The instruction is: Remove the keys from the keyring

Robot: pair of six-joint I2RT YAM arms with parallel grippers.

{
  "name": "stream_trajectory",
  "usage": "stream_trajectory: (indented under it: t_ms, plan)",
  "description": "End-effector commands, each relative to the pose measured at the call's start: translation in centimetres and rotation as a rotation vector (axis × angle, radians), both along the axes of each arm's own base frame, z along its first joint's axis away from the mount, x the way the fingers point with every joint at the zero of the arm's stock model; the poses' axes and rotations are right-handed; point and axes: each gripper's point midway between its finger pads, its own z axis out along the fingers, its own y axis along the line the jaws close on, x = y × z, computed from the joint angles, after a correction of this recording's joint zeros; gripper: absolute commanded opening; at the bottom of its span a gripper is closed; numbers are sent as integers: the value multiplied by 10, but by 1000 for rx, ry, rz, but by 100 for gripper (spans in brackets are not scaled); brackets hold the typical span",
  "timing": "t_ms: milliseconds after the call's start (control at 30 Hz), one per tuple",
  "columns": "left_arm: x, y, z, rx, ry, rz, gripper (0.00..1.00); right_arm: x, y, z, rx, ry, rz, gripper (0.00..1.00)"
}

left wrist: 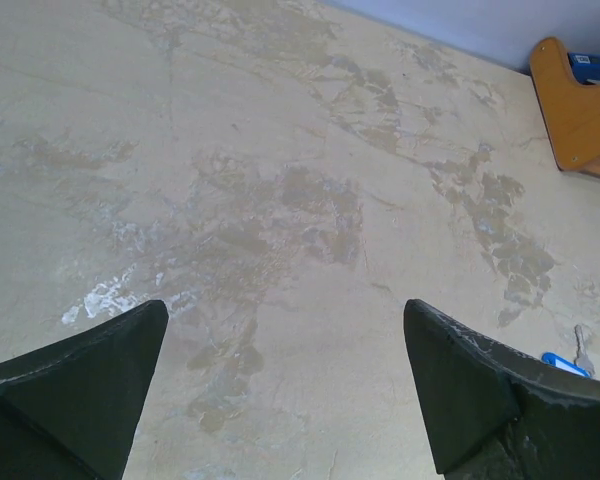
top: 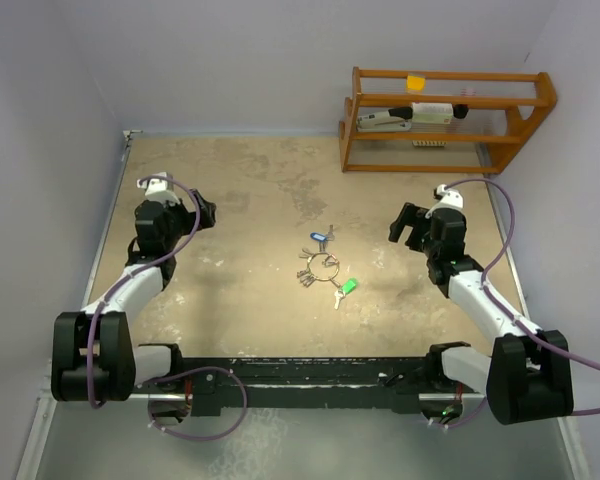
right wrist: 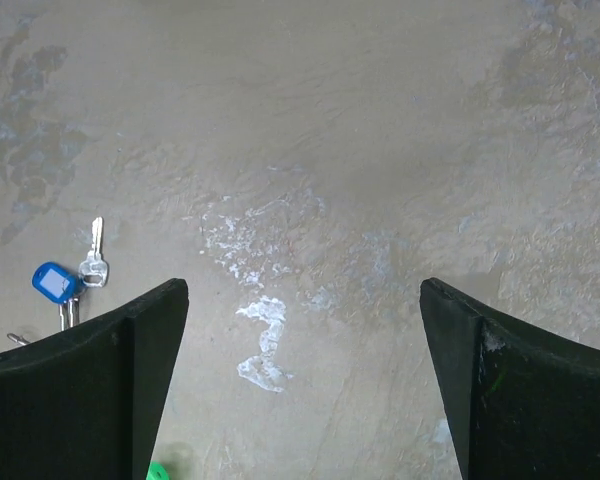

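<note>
Silver keyring (top: 323,266) lies between both arms' parted jaws, untouched.

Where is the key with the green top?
In the top view, the green key lies on the table near the middle, just right of the keyring and slightly nearer the arm bases, closer to the right hand.

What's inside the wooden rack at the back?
On the shelf of the rack lies a white and dark tool, and a small yellow piece sits on the top rail. The rails hide parts of the tool.
</note>
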Motion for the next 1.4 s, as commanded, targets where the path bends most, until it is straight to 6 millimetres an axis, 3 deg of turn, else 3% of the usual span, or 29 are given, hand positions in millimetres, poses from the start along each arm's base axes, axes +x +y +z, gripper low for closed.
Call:
stream_trajectory:
  t_ms: [0,233,400,533,667,833,900,1000,1067,1133,1267,1367]
  plan:
    - [-1,1,20,12,-73,9,99,-2,5,9,17,-15,14,100]
    - [-5,5,26,20,-91,30,99,-4,3,4,15,14,1,100]
    - [-2,3,25,1,-84,28,99,-9,6,-12,34,105,-2,100]
    - [5,2,28,-28,-74,37,99,-13,18,-15,83,143,45,100]
    - [2,-13,33,-71,-120,-38,99,-12,27,-5,71,111,126,100]
    - [2,-30,20,-128,-94,-116,99,-24,52,-7,49,110,278,100]
    - [2,-42,18,-164,-86,-177,99,-34,74,-7,-4,98,357,93]
    - [0,-48,23,-233,-133,-181,99,-50,98,-10,-41,107,419,71]
    - [-2,-50,27,-271,-159,-181,99,-62,115,-11,19,114,480,49]
    - [-5,-53,30,-304,-175,-189,99,-74,128,-13,84,102,534,34]
    - [-8,-59,31,-332,-167,-212,98,-87,135,-14,122,96,569,33]
    - [-12,-68,29,-307,-168,-250,86,-84,130,-18,92,91,549,34]
